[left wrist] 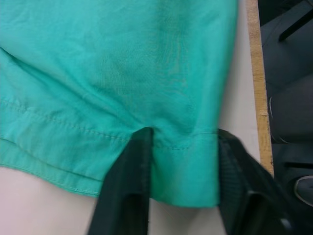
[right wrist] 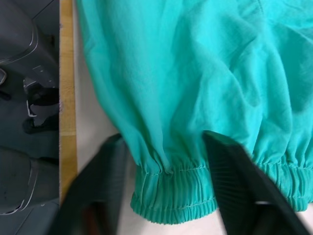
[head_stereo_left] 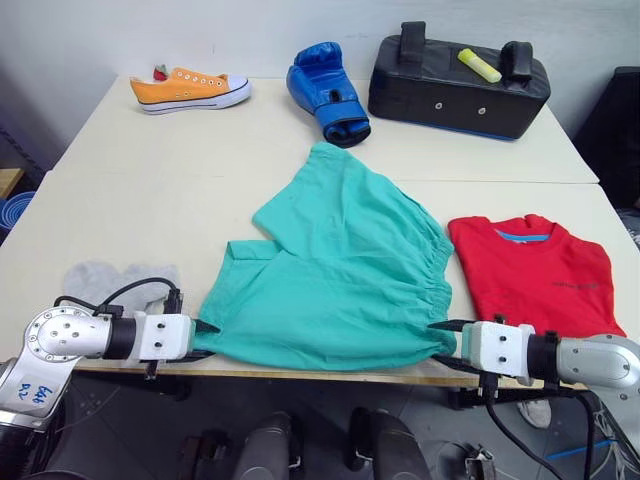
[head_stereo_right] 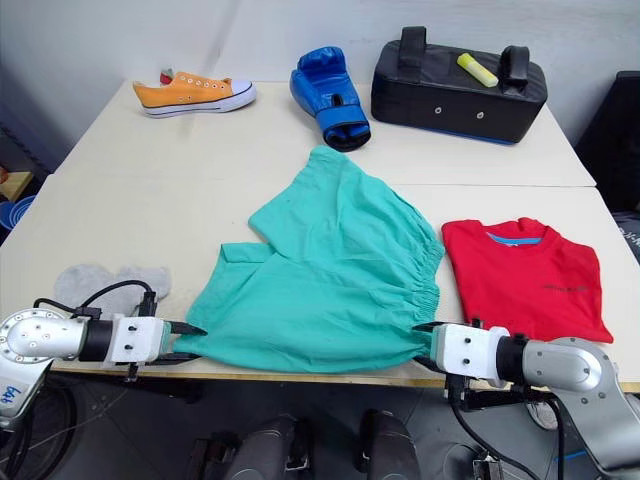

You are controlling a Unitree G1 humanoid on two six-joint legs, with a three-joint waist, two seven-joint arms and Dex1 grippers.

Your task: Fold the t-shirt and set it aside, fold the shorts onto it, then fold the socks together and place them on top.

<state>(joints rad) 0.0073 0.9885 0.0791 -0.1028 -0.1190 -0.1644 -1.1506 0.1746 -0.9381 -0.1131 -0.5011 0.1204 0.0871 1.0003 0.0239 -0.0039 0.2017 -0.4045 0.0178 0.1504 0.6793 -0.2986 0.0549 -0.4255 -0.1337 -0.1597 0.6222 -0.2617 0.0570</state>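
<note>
Shorts [head_stereo_left: 335,275] are the job in hand: the t-shirt [head_stereo_left: 535,275] already lies folded at the right side of the table [head_stereo_left: 150,185], so I judge I am at the start of the shorts fold. My left gripper [head_stereo_left: 205,327] sits at the near hem corner of one leg, and my right gripper [head_stereo_left: 443,326] at the near end of the waistband. In the wrist views both sets of fingers are spread, straddling the cloth edge with fabric between them, not yet clamped on it.

To do this well, I want both grippers to bite at the same depth, taking the full thickness of the hem and the elastic band, before I lift. If one side catches only the top layer, the shorts will peel apart and the fold will skew. I would then raise both corners together and carry them evenly so the fold line stays straight, watching the near table edge, since the fabric lies right along it.

The shorts are teal-green, soft and lightly creased, spread across the middle of the table with the gathered waistband on the right, close beside the red t-shirt. One leg reaches back toward the blue boxing glove [head_stereo_left: 330,92]. The grey socks [head_stereo_left: 115,280] lie at the near left, just beyond my left arm.
</note>
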